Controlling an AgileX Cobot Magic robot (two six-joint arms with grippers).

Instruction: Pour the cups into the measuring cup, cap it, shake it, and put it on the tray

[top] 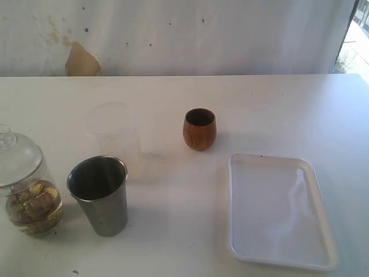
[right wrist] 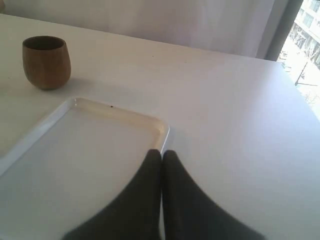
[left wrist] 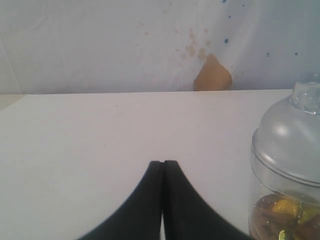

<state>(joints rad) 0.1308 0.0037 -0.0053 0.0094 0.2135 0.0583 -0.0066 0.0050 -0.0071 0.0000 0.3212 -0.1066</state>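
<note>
While wrist views miss it, exterior shows tumbler (top: 99,196).

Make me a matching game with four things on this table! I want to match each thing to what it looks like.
Things:
1. wooden cup
2. steel tumbler
3. tray
4. glass jar

Looks:
A. white, shallow and rectangular
B. clear, with a domed lid on and yellowish pieces inside
C. small, round and brown
D. grey metal, tall, open at the top

Right pairs: 1-C, 2-D, 3-A, 4-B.
</note>
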